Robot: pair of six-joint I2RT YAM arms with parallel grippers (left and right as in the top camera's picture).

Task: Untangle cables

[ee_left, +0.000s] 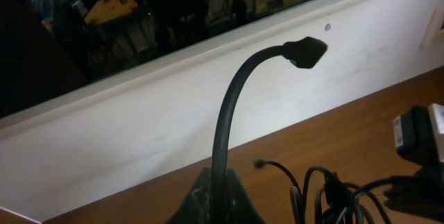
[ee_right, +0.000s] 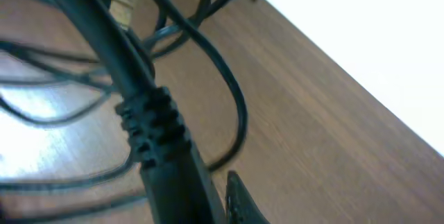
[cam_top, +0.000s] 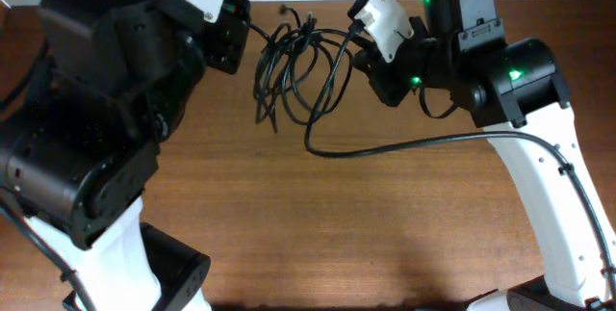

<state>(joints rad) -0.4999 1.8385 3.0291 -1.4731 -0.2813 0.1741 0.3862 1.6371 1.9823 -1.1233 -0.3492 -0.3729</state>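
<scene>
The cables are a loose tangle of thin black cords hanging between my two grippers above the far middle of the brown table. My left gripper is shut on one cord; in the left wrist view the jaws pinch it, and it arches up to a small black plug. The bundle lies to the lower right there. My right gripper is shut on another cord at its ribbed plug end. One fingertip shows beside it, and loops of the tangle spread beyond.
A long black cord trails from the right wrist's camera rightward across the table toward the right arm's base. A white wall ledge runs along the table's far edge. The bulky left arm covers the table's left side.
</scene>
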